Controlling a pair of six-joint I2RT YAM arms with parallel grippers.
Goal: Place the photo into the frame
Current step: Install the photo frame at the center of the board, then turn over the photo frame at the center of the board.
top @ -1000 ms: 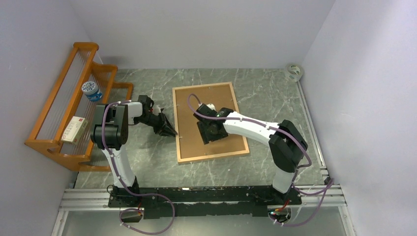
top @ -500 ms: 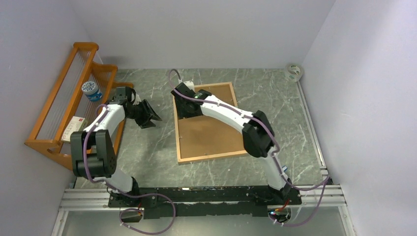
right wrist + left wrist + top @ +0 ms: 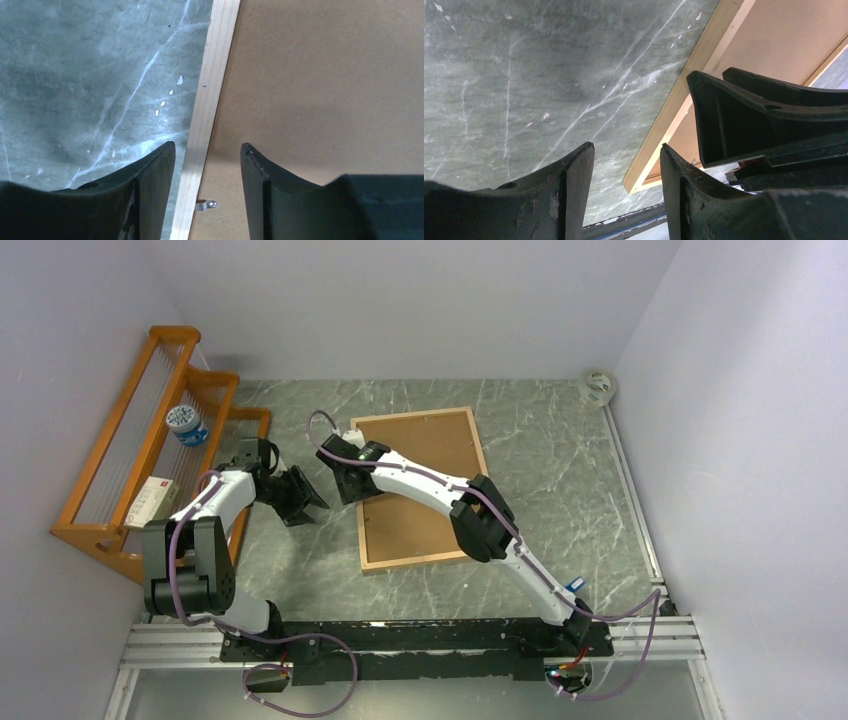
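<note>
1. Frame (image 3: 432, 558) lies flat on the table (image 3: 560, 440), back side up, with the brown backing board (image 3: 415, 525) sitting inside its light-wood rim. This is how it would lie for loading from behind.
2. No view shows the photo. It may be under the board, but I cannot tell.
3. Over the frame's left edge hangs the right gripper (image 3: 207, 147), fingers spread. The wrist view shows the wood strip (image 3: 210, 90) running between them, with nothing pinched. A small metal clip (image 3: 205, 205) sits on the inner side of the strip, so this placement is probably meant for working the clip or the edge.
4. Just left of the frame, over bare table, is the left gripper (image 3: 305, 502), fingers also spread and empty. It faces the right gripper's fingers, likely to help at the same edge.
5. Against the left wall stands an orange rack (image 3: 100, 530), well away from the work.
</note>
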